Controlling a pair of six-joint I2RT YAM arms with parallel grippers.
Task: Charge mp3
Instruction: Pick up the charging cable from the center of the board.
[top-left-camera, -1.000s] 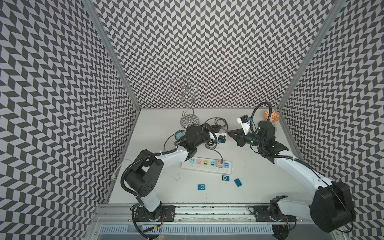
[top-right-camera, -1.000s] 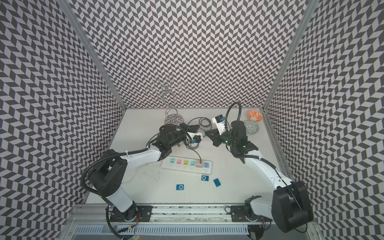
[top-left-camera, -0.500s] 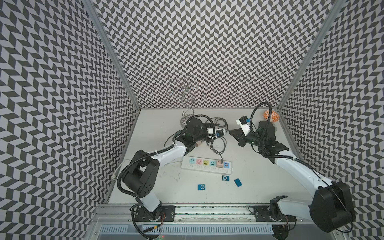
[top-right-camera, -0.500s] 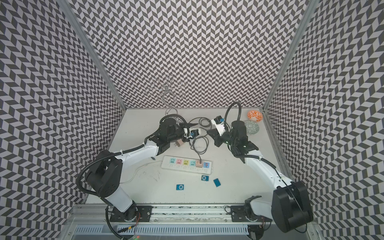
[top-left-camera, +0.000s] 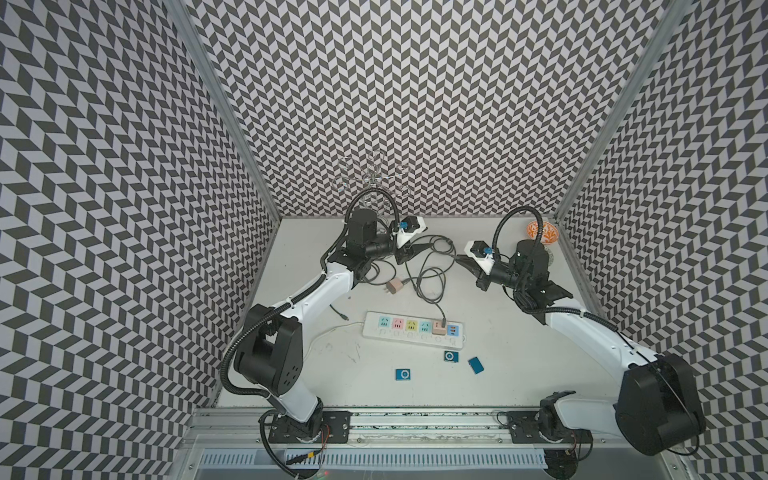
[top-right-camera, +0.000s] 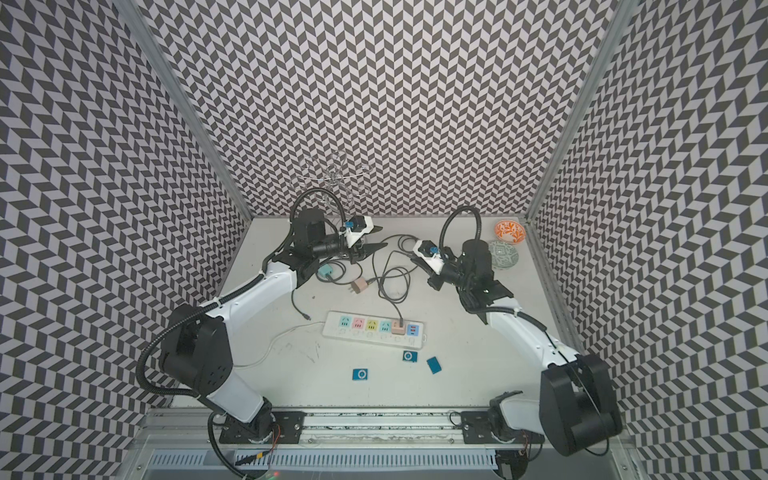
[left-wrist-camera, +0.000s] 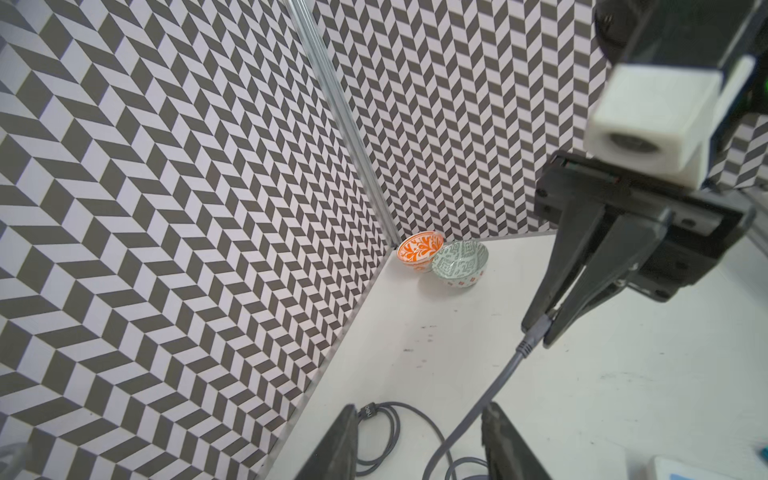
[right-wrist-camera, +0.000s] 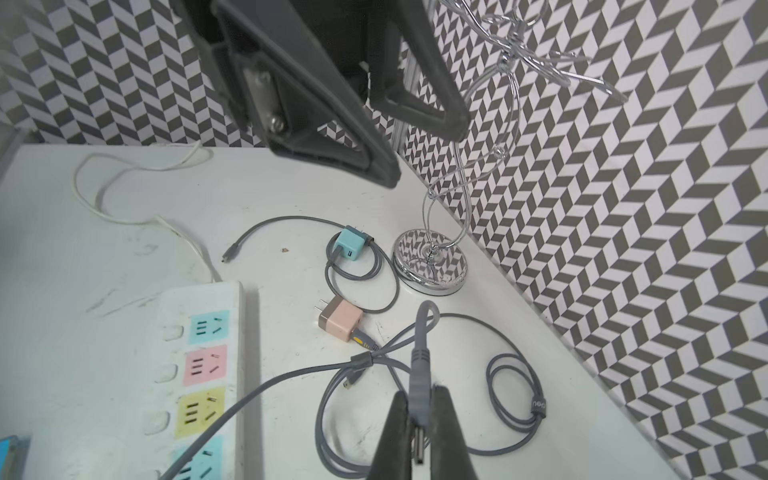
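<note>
Backdrop: black-and-white chevron walls around a white table (top-left-camera: 519, 374).
Left gripper (left-wrist-camera: 419, 409): raised behind the left end of the power strip (top-left-camera: 413, 332); jaws apart, gripping nothing.
Mp3 players (top-left-camera: 451, 356): three small blue squares lying just in front of the power strip.
Pink charger (top-left-camera: 438, 328): seated in the power strip near its right end.
Grey cable (top-left-camera: 432, 286): runs from the pink charger and loops behind the power strip.
Right gripper (right-wrist-camera: 420, 397): raised behind the power strip's right end, clamped on the grey cable's plug.
Bowls (top-left-camera: 540, 235): far behind the power strip, in the right corner.
</note>
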